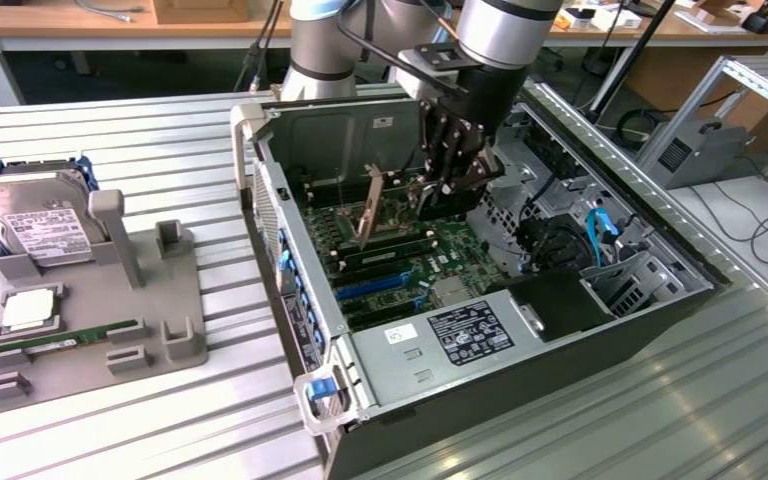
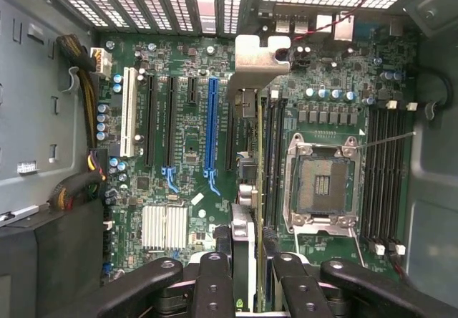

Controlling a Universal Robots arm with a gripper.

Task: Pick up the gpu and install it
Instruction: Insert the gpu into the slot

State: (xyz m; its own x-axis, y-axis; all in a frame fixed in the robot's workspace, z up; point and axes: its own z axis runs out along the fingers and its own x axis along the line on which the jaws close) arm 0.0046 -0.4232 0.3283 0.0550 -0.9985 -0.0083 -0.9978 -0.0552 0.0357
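My gripper (image 1: 440,188) reaches down into the open computer case (image 1: 398,375) and is shut on the gpu (image 1: 372,205), a thin card held on edge above the motherboard (image 1: 418,265). In the wrist view the gpu (image 2: 247,189) appears edge-on between my black fingers (image 2: 215,282), with its silver bracket (image 2: 261,60) toward the case's rear grille. The card hangs just beside the long blue slot (image 2: 210,132), between that slot and the CPU socket (image 2: 320,182). I cannot tell whether its lower edge touches a slot.
A grey fixture (image 1: 157,340) on the exterior view's left carries a hard drive (image 1: 37,225), a green memory stick (image 1: 84,338) and a square chip (image 1: 27,312). Case walls, cable bundles (image 2: 75,185) and a drive cage (image 1: 631,275) hem in the motherboard.
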